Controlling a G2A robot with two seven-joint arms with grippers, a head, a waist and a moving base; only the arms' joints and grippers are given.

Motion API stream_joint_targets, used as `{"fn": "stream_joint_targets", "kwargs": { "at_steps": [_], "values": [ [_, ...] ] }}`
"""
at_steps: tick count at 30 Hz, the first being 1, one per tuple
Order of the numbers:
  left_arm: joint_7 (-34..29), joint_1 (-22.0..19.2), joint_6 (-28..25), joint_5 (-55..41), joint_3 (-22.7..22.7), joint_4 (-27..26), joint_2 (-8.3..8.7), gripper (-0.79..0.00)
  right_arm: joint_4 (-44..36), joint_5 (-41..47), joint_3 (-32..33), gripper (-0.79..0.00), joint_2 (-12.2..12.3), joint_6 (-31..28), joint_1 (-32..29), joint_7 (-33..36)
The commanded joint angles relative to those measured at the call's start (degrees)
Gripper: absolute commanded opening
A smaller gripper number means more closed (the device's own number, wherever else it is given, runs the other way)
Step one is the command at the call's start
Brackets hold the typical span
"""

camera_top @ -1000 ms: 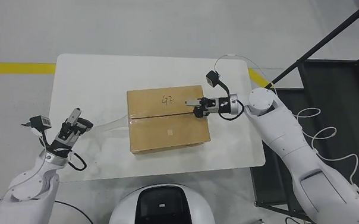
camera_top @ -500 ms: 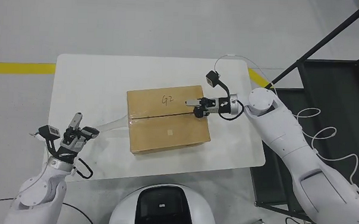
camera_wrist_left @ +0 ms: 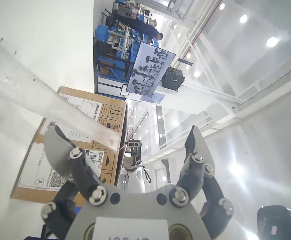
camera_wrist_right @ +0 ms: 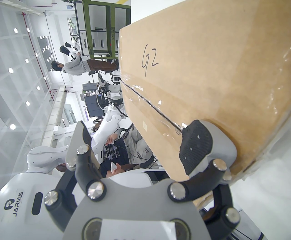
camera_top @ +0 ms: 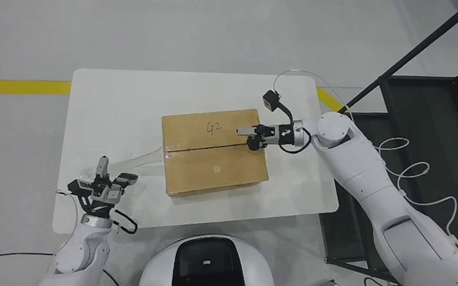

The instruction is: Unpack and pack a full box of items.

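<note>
You have one cardboard box [camera_top: 213, 152] to work with, and it sits on one white table [camera_top: 109, 101]. Count one strip of clear tape [camera_top: 141, 160], trailing from the box's side. You are running two grippers, the left gripper [camera_top: 114, 172] and the right gripper [camera_top: 247, 136], with two fingers on each, four in all. Off the table you see one dark rack [camera_top: 427, 112] and one yellow floor line [camera_top: 26, 86].

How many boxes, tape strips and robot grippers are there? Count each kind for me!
Cardboard box: 1
Clear tape strip: 1
Grippers: 2 (left gripper, right gripper)
Total: 4
</note>
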Motion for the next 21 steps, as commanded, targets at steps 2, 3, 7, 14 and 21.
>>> {"fn": "stream_joint_targets", "kwargs": {
  "at_steps": [2,3,7,14,21],
  "values": [
    [-0.15,-0.03,0.13,0.08,-0.01,0.01,0.01,0.0,0.0,0.0,0.0,0.0,0.0,0.0,0.0,0.0],
    [-0.15,-0.03,0.13,0.08,-0.01,0.01,0.01,0.0,0.0,0.0,0.0,0.0,0.0,0.0,0.0,0.0],
    [-0.15,-0.03,0.13,0.08,-0.01,0.01,0.01,0.0,0.0,0.0,0.0,0.0,0.0,0.0,0.0,0.0],
    [1.14,-0.23,3.15,-2.02,0.06,0.03,-0.31,0.0,0.0,0.0,0.0,0.0,0.0,0.0,0.0,0.0],
    [2.07,-2.58,5.19,-3.62,2.4,4.35,-1.19,0.0,0.0,0.0,0.0,0.0,0.0,0.0,0.0,0.0]
  ]
}}
